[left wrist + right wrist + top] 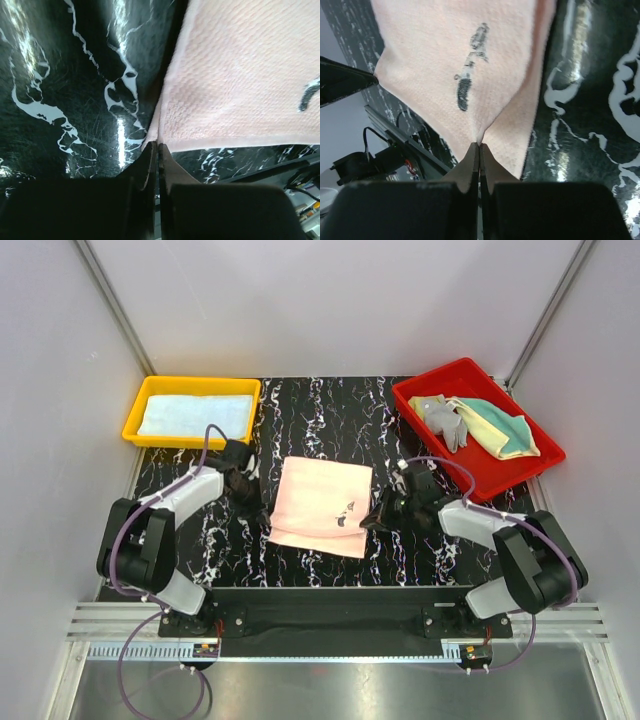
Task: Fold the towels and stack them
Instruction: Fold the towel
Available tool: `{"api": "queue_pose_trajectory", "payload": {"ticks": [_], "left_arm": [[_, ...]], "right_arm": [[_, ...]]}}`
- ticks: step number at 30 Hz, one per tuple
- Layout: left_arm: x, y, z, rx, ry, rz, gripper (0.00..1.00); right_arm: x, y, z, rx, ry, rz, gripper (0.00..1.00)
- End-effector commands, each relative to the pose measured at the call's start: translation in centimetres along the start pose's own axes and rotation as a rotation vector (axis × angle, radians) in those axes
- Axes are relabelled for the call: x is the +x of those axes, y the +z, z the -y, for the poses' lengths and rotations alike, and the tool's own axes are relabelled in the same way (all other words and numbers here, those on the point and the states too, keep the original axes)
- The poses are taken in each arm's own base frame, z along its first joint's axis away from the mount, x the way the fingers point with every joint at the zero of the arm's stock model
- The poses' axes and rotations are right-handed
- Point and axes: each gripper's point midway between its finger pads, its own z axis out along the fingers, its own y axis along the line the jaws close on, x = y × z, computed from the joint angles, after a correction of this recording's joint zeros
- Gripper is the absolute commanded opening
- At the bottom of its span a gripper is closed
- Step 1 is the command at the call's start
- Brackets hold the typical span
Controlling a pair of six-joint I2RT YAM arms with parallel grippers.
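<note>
A pink towel (322,504) with a small dark mark lies folded over at the middle of the black marbled table (310,415). My left gripper (262,512) is shut on its near left corner; the left wrist view shows the pink towel (240,85) pinched at my left gripper (158,146). My right gripper (370,522) is shut on its near right corner; the right wrist view shows the pink towel (470,60) bunched at my right gripper (479,145). A light blue towel (195,414) lies folded in the yellow tray (140,400).
A red tray (425,382) at the back right holds a grey towel (447,423), a yellow towel (500,435) and a teal-green towel (492,410), all crumpled together. White walls enclose the table. A black rail (340,605) runs along the near edge.
</note>
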Motion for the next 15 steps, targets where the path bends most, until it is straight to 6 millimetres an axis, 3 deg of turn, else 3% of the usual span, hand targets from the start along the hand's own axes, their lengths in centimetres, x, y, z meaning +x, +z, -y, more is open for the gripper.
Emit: {"api": "queue_pose_trajectory", "payload": {"ticks": [1,4,7,11,15], "left_arm": [[-3.6,-3.2,3.1,0.049,0.046,0.089,0.00],[-4.7,-6.1,4.9,0.081,0.062,0.139,0.00],[-3.9,-6.6,5.0,0.094,0.064,0.140,0.00],[-1.8,-4.7,3.6,0.084,0.057,0.097,0.00],[-0.5,-2.8,1.8,0.042,0.049,0.056,0.00]], "right_arm": [[-3.1,-1.7,-4.7,-0.049,-0.097,0.060,0.00],[-3.4,-3.8,-6.8,-0.059,-0.115,0.065,0.00],[-2.4,-4.6,-6.9,-0.063,-0.109,0.070,0.00],[0.0,-4.2,-6.4,-0.095,-0.071,0.063,0.00],[2.2,-2.9,-4.1,-0.082,-0.027,0.058,0.00]]}}
